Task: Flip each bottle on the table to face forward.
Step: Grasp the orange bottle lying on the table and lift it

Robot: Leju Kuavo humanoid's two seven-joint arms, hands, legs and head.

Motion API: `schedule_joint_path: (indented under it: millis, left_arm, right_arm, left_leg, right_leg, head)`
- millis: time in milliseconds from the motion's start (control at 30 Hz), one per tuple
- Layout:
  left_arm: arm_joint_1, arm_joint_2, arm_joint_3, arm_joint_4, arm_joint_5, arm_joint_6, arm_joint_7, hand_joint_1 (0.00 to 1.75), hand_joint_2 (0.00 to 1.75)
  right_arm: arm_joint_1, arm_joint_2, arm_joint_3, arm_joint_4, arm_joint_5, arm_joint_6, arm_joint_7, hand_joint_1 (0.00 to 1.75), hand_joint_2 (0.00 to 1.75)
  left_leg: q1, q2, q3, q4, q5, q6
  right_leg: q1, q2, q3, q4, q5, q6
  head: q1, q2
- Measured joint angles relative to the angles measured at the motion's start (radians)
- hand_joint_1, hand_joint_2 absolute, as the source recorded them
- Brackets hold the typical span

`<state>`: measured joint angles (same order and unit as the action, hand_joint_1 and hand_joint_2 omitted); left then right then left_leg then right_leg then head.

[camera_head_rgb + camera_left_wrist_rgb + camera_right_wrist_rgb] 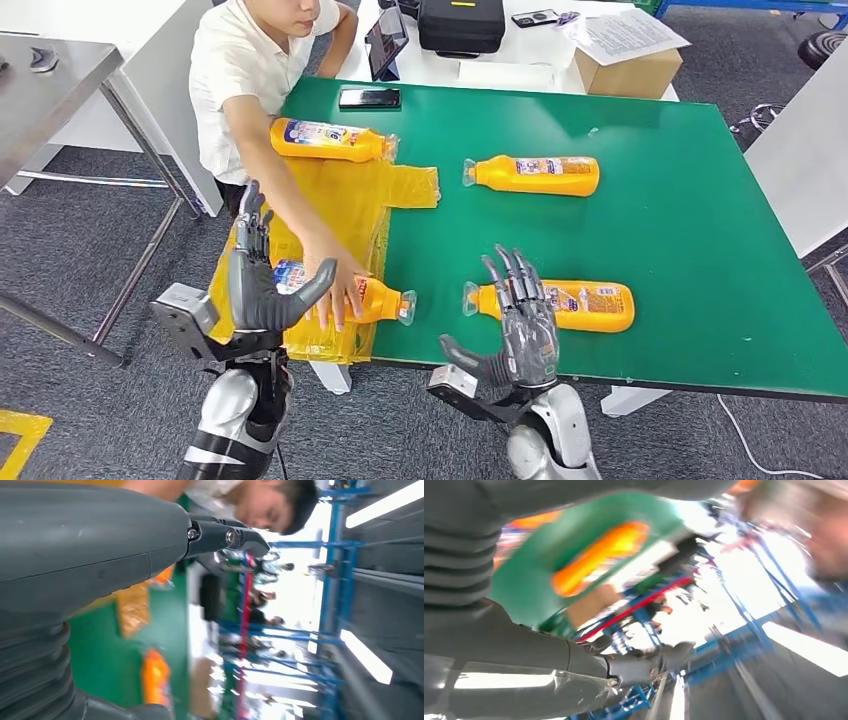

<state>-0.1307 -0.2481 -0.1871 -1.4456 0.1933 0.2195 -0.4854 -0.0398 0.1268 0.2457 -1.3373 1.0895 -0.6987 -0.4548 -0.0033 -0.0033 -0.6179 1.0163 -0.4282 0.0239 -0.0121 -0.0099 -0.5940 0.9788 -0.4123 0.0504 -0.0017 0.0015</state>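
Note:
Several orange bottles lie on their sides on the green table [690, 230]. The near right bottle [575, 305] lies just beyond my right hand [520, 325], which is raised with fingers spread and holds nothing. My left hand [260, 285] is raised at the table's left edge, fingers apart, empty. A person's hand [335, 280] rests on the near left bottle [385, 302], which lies on yellow plastic bags [350, 200]. Two more bottles lie farther back: the far left bottle [325, 139] and the far right bottle [535, 175]. In the right wrist view an orange bottle [599, 557] shows blurred.
A person in a white shirt [235, 70] leans over the table's left side. A black phone [369, 98] lies at the far edge. Behind stand a tablet [386, 40], a black case [460, 25] and a cardboard box [630, 70]. A metal table [50, 90] stands at the left.

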Motion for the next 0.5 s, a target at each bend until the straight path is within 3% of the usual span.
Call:
schedule_joint_path:
  millis: [133,233,500]
  left_arm:
    - [0.032,0.003,-0.084,0.073,-0.115,0.081,-0.044,0.0,1.75]
    - [0.047,0.011,-0.146,0.089,-0.178,0.118,-0.064,0.0,1.75]
    - [0.061,0.026,-0.204,0.091,-0.251,0.136,-0.063,0.0,1.75]
  right_arm:
    - [-0.044,-0.12,-0.076,0.106,0.147,-0.001,0.106,0.0,1.75]
    - [-0.079,-0.198,-0.099,0.175,0.182,0.0,0.174,0.0,1.75]
    - [-0.147,-0.317,-0.07,0.285,0.206,0.052,0.272,0.0,1.75]
  left_leg:
    - [-0.003,-0.001,-0.001,0.0,0.0,0.001]
    - [-0.004,-0.001,-0.002,0.0,0.0,0.002]
    - [-0.003,0.0,-0.002,0.0,0.0,0.003]
  right_leg:
    - [-0.003,-0.001,0.0,0.0,0.001,0.001]
    - [-0.004,-0.002,0.0,0.0,0.001,0.001]
    - [-0.002,-0.002,-0.001,0.0,0.001,0.001]
  head:
    - [0.0,0.0]
    - [0.0,0.0]
    - [-0.001,0.0]
